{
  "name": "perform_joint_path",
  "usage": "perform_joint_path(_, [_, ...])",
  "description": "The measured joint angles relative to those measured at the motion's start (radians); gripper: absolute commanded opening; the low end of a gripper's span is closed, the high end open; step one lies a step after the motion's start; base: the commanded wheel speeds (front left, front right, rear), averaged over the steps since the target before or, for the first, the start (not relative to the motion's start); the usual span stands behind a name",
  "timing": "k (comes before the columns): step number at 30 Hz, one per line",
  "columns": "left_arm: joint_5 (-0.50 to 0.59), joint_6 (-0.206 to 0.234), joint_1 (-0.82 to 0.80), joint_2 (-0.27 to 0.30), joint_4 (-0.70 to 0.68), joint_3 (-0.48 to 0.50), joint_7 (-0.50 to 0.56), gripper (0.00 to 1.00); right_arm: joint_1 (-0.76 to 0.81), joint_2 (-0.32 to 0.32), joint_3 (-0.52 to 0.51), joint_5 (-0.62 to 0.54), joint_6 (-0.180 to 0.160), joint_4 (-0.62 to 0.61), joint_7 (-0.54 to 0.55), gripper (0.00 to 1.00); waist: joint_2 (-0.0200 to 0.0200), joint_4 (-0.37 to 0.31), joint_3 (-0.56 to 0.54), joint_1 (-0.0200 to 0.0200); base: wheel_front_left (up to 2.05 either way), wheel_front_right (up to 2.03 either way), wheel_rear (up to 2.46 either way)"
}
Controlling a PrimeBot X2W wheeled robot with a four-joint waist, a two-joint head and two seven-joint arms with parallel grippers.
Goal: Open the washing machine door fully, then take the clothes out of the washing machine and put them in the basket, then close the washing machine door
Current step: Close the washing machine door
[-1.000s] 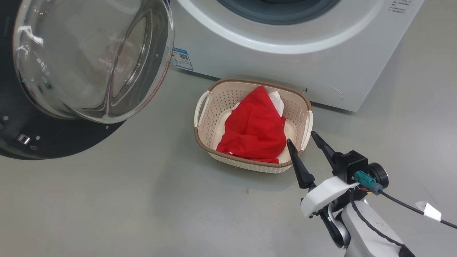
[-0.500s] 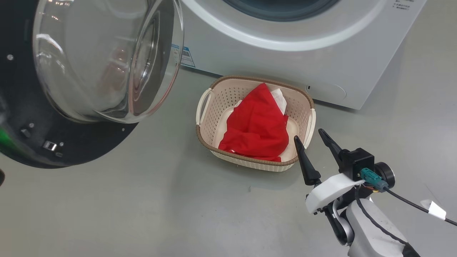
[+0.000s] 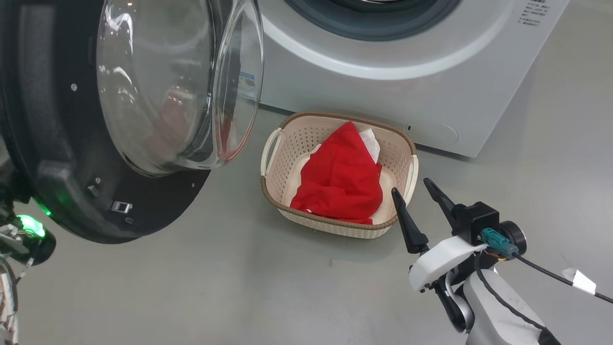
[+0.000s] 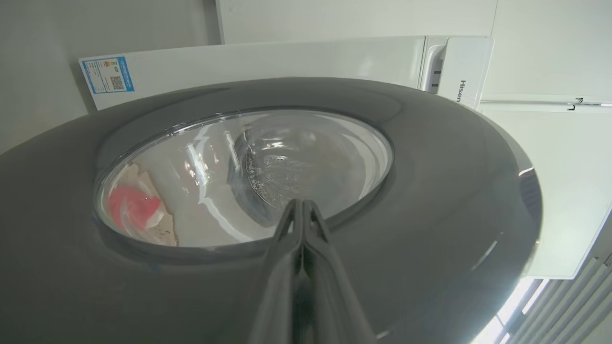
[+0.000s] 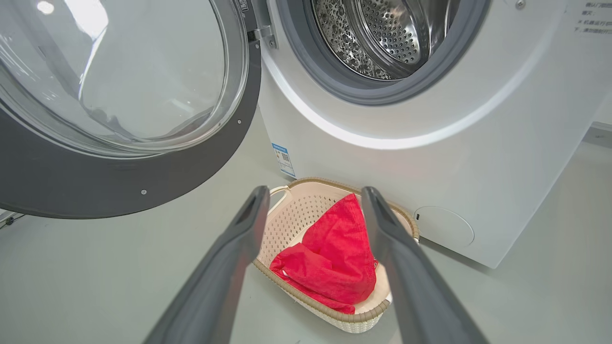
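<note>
So the big round washing machine door (image 3: pixel 57 158), glossy black rim with a bulging clear glass centre, has swung round toward the machine since a second ago. In the head view its glass bowl now reaches about level with the basket's left handle, where before there was a strip of bare floor between them. A bit of the left arm (image 3: pixel 19 239) with a green light (image 3: pixel 29 225) has also popped in at the lower left, beside the door's lower rim. The door isn't shut though, it stands well off the white front-loading washing machine (image 3: pixel 383 91). The right wrist view looks straight past the grey rubber gasket (image 5: pixel 311 67) into the steel perforated drum (image 5: pixel 382 33). The left hand (image 4: pixel 301 205) has its two dark fingers pressed together with nothing between them, tips over the door's outer face at the near edge of the glass. Can't tell if they actually touch it. The red fabric jersey (image 3: pixel 340 179), a bit of white trim showing, lies bunched up in the cream perforated plastic basket (image 3: pixel 335 229) with the brown woven-look rim. That sits on the grey floor (image 3: pixel 191 287) just in front of the machine's lower front. The right hand (image 3: pixel 410 186) hangs just beside the basket's near right corner, fingers wide apart, holding nothing.
</note>
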Motion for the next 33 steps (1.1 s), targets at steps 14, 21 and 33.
perform_joint_path(14, [-0.065,0.000,0.119,-0.068,-0.253,-0.018,0.208,0.00,0.002,0.000,0.012,0.034,0.000,-0.006,0.000,1.00,0.0000,-0.079,-0.022,0.0000,0.00,0.00,0.00])
perform_joint_path(21, [-0.085,-0.001,0.176,-0.116,-0.320,-0.040,0.249,0.00,0.013,0.001,0.019,0.058,-0.002,-0.012,0.000,1.00,0.0000,-0.135,-0.025,0.0000,0.00,0.00,0.00])
perform_joint_path(33, [-0.077,-0.001,0.192,-0.184,-0.411,-0.064,0.238,0.00,0.017,0.002,0.021,0.083,-0.035,-0.050,0.000,1.00,0.0000,-0.274,-0.012,0.0000,0.00,0.00,0.00])
